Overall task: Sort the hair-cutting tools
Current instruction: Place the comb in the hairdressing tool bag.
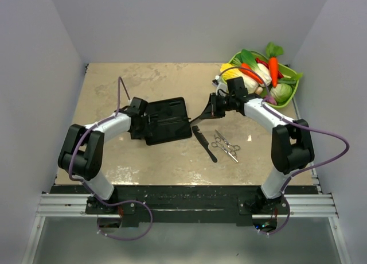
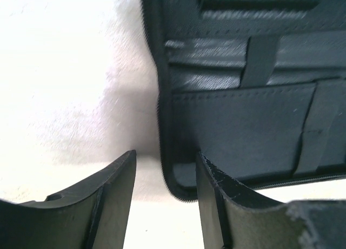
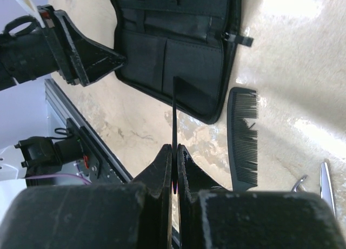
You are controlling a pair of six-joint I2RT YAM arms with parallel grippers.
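from above: the open black case (image 1: 166, 121) lies on the table (image 1: 114, 86). the left fingers (image 1: 139, 116) sit at the case's left edge. the right fingers (image 1: 217, 106) hang just off its right edge, clamped on one comb (image 1: 200, 115) that points at the case. the second comb (image 1: 205, 143) and both scissors (image 1: 225, 144) lie off the case's near right corner.

left wrist: fingers parted, straddling the case's bound edge — gripping nothing i can see.

right wrist: fingers pinched tight on the comb, edge-on, aimed at the case's pockets.

i'd say the first comb is going in — next it needs lining up and sliding into a pocket.
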